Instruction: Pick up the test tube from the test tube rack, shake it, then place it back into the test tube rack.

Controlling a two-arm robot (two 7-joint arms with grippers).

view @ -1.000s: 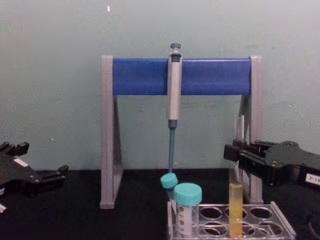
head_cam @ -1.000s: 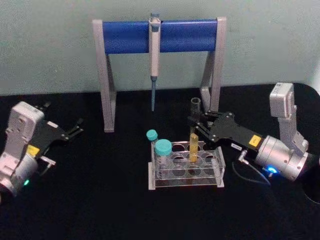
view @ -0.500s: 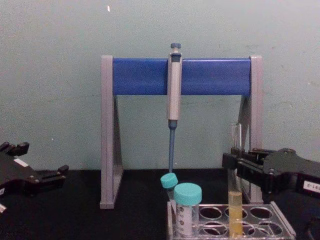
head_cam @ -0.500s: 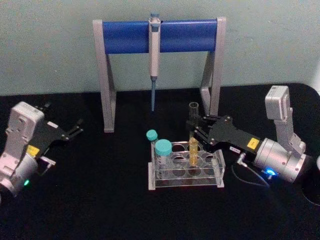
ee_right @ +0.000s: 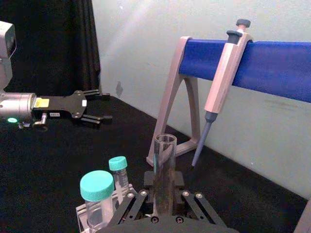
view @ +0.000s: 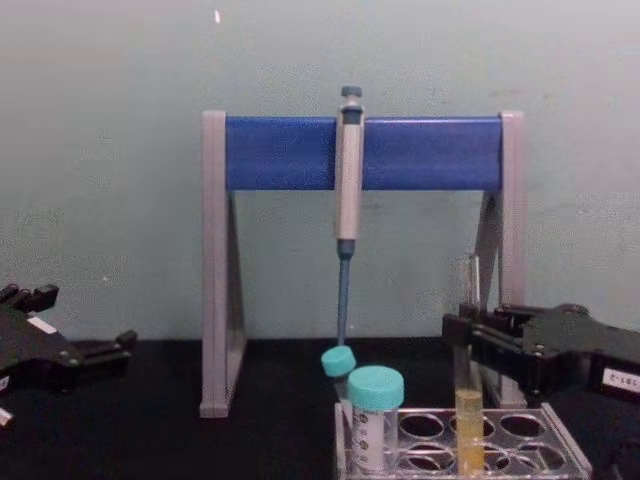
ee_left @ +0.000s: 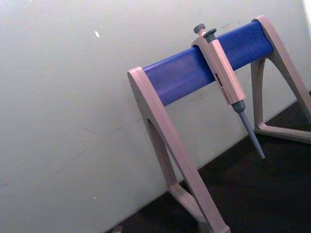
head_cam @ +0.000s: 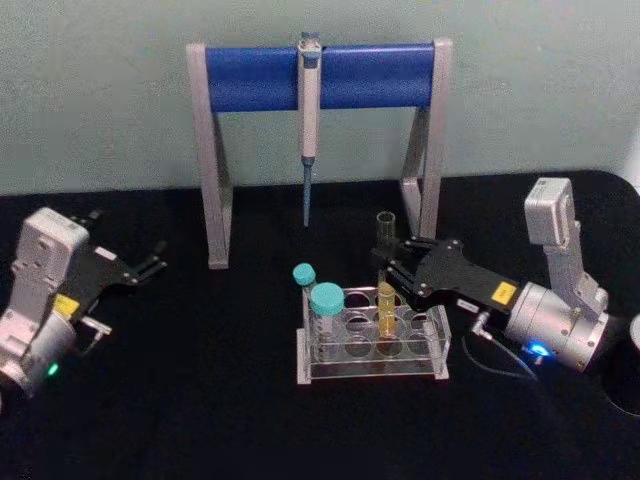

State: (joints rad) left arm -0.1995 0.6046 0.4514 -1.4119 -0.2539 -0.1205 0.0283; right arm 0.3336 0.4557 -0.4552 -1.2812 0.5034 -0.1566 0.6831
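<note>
The test tube (head_cam: 385, 300) stands upright in a back-row hole of the clear test tube rack (head_cam: 441, 348), yellow liquid in its lower part. My right gripper (head_cam: 386, 266) is shut on the tube's middle, just above the rack. The chest view has the tube (view: 468, 430) down in the rack (view: 566, 456), held by the right gripper (view: 464, 336). In the right wrist view the open rim of the tube (ee_right: 164, 150) rises between the right gripper's (ee_right: 164, 190) fingers. My left gripper (head_cam: 130, 242) rests open at the far left, away from the rack.
Two teal-capped tubes (head_cam: 322, 300) stand in the rack's left end. Behind the rack rises a grey-legged stand with a blue crossbar (head_cam: 370, 75), and a pipette (head_cam: 308, 120) hangs from it. The table's black surface (head_cam: 200, 400) is bare in front.
My right gripper has come down with the test tube, sinking it deeper into the rack hole. The left arm has stayed put.
</note>
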